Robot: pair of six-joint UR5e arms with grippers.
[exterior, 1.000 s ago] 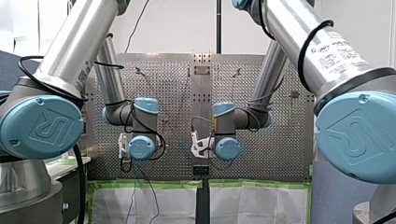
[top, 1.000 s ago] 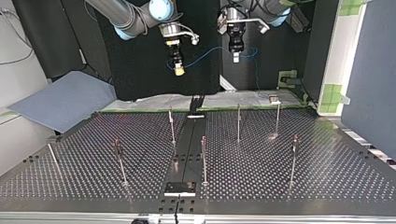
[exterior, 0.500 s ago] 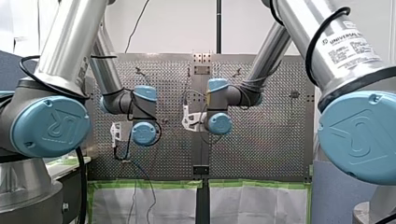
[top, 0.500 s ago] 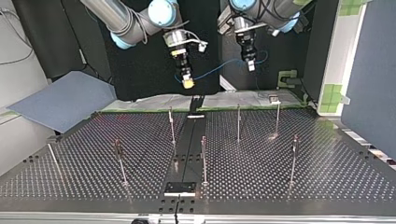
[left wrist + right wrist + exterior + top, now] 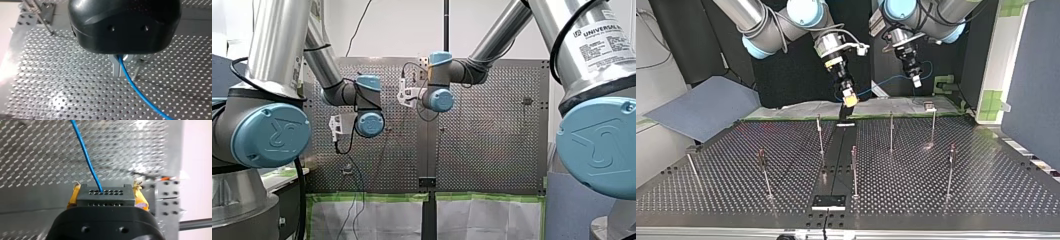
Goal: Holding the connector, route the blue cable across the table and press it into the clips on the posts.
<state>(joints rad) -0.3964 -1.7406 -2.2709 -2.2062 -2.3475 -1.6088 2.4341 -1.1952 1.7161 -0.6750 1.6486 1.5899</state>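
My right hand (image 5: pixel 850 99) clamps the connector (image 5: pixel 105 195); my left hand (image 5: pixel 120 71) pinches the blue cable (image 5: pixel 140 94). Both are held in front of the upright board and its posts (image 5: pixel 891 132).

Place: robotics laboratory, bench test cell. Identified by: one perforated metal surface (image 5: pixel 936 190), its hole grid fitted with thin posts (image 5: pixel 854 170); two industrial arms, the left arm (image 5: pixel 277 50) and the right arm (image 5: pixel 562 30), built of silver tubes with blue joint caps, a maker's label (image 5: pixel 599 37) being carried on the right; black cabling (image 5: pixel 301 200) looped along both. The cell is closed off by a black backdrop (image 5: pixel 786 80) and a blue-grey partition (image 5: pixel 1031 75). Also noted: white sheeting (image 5: pixel 392 220), edged with green tape (image 5: pixel 372 197).
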